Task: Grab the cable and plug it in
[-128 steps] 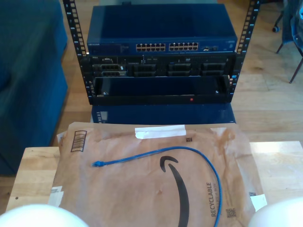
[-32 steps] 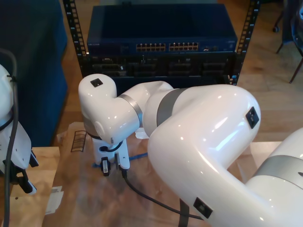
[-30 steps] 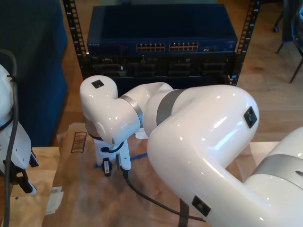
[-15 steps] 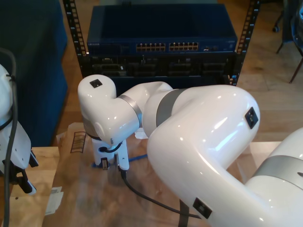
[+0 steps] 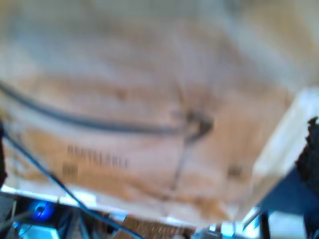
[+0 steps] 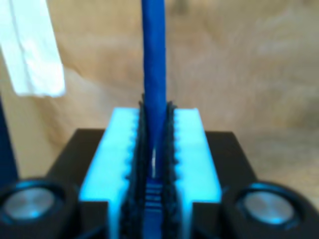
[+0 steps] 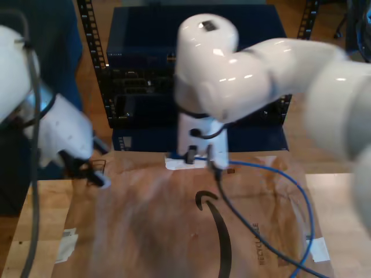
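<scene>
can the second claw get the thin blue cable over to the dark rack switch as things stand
Probably yes: my second claw, shut on the thin blue cable, hangs just before the dark rack switch, with nothing visible between.

A brown paper mailer (image 7: 174, 231) covers most of the wooden table (image 7: 40, 214); beyond its far edge stands a dark equipment rack (image 7: 145, 69).

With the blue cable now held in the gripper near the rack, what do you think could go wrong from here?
My second gripper pinches the cable between narrow pads, so it may slip or twist before insertion. The slack loops across the brown mailer in the exterior view and could snag or drag the mailer. I cannot see the plug, so its alignment with the rack ports is uncertain.
</scene>
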